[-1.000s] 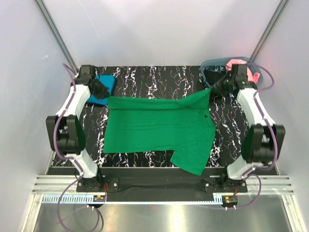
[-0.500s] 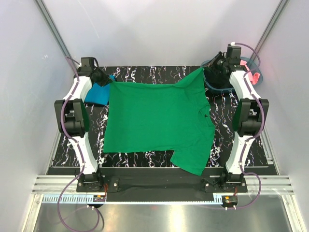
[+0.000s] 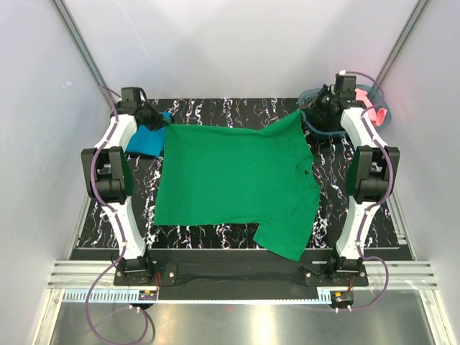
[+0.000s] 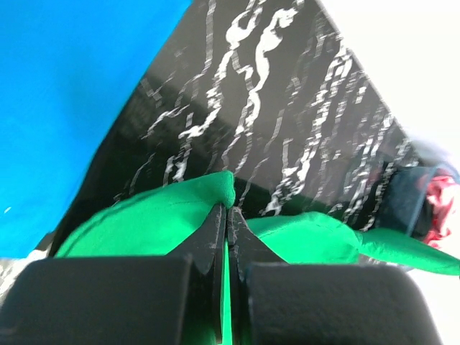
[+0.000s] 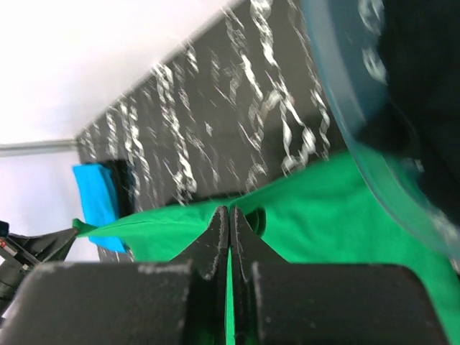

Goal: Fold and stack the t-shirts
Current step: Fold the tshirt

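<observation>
The green t-shirt (image 3: 233,183) is soft, matte, solid-coloured cloth. It lies mostly flat across the centre of the worktop (image 3: 230,109), and one short sleeve overhangs the near edge on the right. Its far hem is held up between both grippers, sagging in the middle. The left gripper (image 3: 159,123) is clamped on the hem's left end near the far-left corner, with its black fingers pressed together over a raised fold of green cloth. The right gripper (image 3: 310,113) is likewise closed on the hem's right end near the far-right corner. The teal blue t-shirt (image 3: 146,139) lies folded as a compact rectangle at the far-left corner, just beside the left gripper and touching the green cloth. A grey-blue oval plastic basket (image 3: 309,93) with a translucent rim sits at the far-right corner. It holds dark cloth (image 5: 424,93), and a pink t-shirt (image 3: 376,109) hangs over its right side. The worktop surface is black with irregular white veining. Compared with half a second earlier, the right gripper and its corner of cloth sit slightly lower and nearer. The left end is unchanged.
</observation>
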Motion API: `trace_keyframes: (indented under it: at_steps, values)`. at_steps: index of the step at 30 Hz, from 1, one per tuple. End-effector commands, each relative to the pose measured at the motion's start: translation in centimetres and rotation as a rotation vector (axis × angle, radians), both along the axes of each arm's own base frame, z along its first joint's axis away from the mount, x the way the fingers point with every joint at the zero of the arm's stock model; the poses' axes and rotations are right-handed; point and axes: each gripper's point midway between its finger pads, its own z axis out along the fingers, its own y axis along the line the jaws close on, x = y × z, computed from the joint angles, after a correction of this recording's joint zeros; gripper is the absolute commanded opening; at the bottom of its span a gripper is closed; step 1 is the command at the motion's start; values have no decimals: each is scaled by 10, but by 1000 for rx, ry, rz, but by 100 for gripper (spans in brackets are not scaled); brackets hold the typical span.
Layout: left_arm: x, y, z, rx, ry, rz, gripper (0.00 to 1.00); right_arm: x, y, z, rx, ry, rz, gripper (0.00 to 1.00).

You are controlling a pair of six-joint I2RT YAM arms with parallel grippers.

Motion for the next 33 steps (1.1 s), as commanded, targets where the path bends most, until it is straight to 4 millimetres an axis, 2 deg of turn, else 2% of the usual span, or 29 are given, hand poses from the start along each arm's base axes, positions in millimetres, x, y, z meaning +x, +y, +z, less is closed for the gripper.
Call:
trace_keyframes:
  at_steps: [1,5,13,21,25,28,33]
  values:
    - [-20,19,20,41,-25,29,0,-22,-4,31,-42,-33,-7,0]
    - [-33,19,19,55,-23,12,0,-46,-4,21,-61,18,13,0]
    - [-69,17,-8,86,55,-36,0,-103,-16,-19,-111,145,-22,0]
    - [-93,14,-24,102,102,-75,0,-138,-21,-40,-148,205,-24,0]
    - [-109,12,-37,99,136,-85,0,-161,-25,-63,-158,278,-57,0]
    - [-116,14,-42,112,158,-90,0,-171,-34,-70,-168,302,-89,0]
    - [-125,16,-52,134,209,-102,0,-183,-36,-80,-182,348,-79,0]
